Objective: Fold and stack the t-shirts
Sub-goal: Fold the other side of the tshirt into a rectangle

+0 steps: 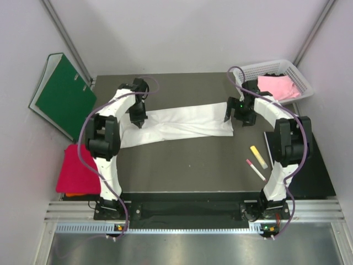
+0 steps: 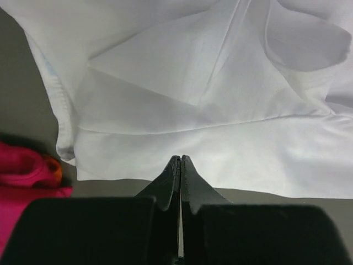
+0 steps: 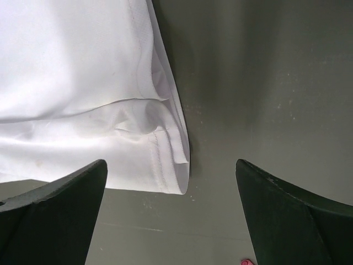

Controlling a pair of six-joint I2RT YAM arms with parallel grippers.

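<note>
top view. white t-shirt (image 1: 182, 126): folded into a long band across the middle of the table (image 1: 193, 171), running 9 to 3 o'clock. left gripper (image 1: 138, 122): on the band's 9 o'clock end. right gripper (image 1: 231, 117): over its 3 o'clock end. light pink t-shirt (image 1: 278, 85): bundled in a white basket (image 1: 295, 74) at 2 o'clock. crimson t-shirt (image 1: 77, 168): folded at 8 o'clock, on the table at its left edge, with an orange t-shirt (image 1: 77, 195) showing as a sliver beneath it. green binder (image 1: 63, 94): at 10 o'clock. yellow marker (image 1: 258, 157) and pink marker (image 1: 255, 169): at 4 o'clock, apart from the cloth.

left wrist view. fingers (image 2: 193, 187): pressed together, tips meeting right at the white t-shirt's near hem; whether any cloth is caught between them cannot be told. creased layers fill 10 to 3 o'clock.

right wrist view. fingers (image 3: 60, 193): spread wide, holding nothing, straddling the band's hemmed corner, which lies flat between them toward 9 o'clock.

risks, as judged. the left pinch sits at the very hem, so a lift may slip off or raise only the top layer. with the right end unheld, any pull from the left would drag the band and spill its folds.
</note>
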